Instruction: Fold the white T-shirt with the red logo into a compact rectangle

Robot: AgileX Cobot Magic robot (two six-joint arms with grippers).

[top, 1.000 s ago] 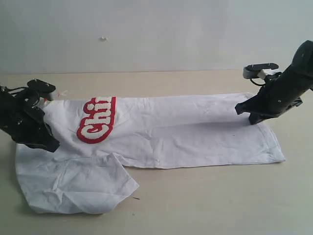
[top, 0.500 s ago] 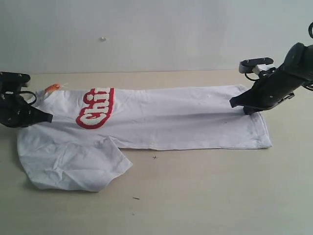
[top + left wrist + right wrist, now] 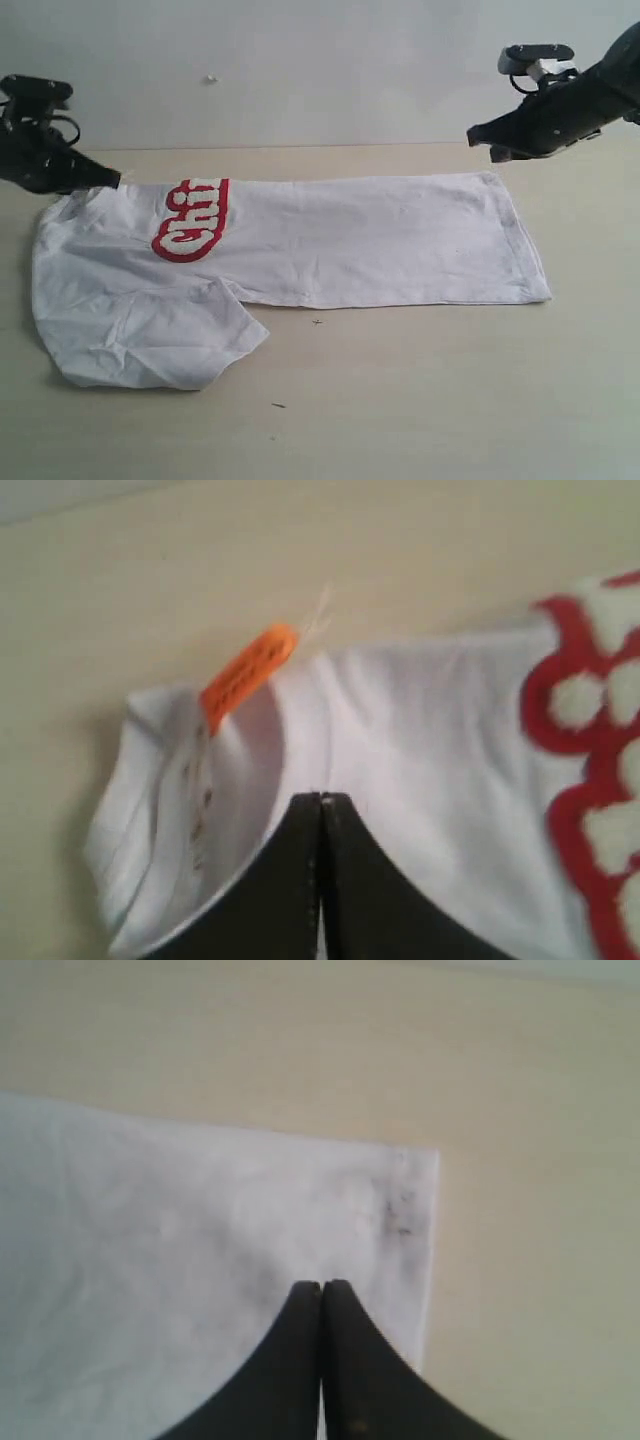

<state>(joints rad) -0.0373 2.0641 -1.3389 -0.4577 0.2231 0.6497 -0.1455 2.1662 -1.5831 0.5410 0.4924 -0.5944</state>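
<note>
White T-shirt [image 3: 380,240] lies folded lengthwise on tan table [image 3: 450,400]; left claw [image 3: 115,181], right claw [image 3: 472,133] pinched shut, empty.

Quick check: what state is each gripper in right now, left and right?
Left gripper: shut, holding nothing.
Right gripper: shut, holding nothing.

Pale beige table [image 3: 420,400], matte and plain. Carries only a white shirt [image 3: 380,240], laid flat and lengthwise, folded into a long band with hem to the right and collar to the left. Shows a red logo [image 3: 190,222] cut off by the far fold, an orange tag [image 3: 248,670] poking out at the collar, and a crumpled sleeve [image 3: 160,340] spilling toward the near left. Bears two tiny dark specks [image 3: 277,405] on bare wood near the front edge.
</note>
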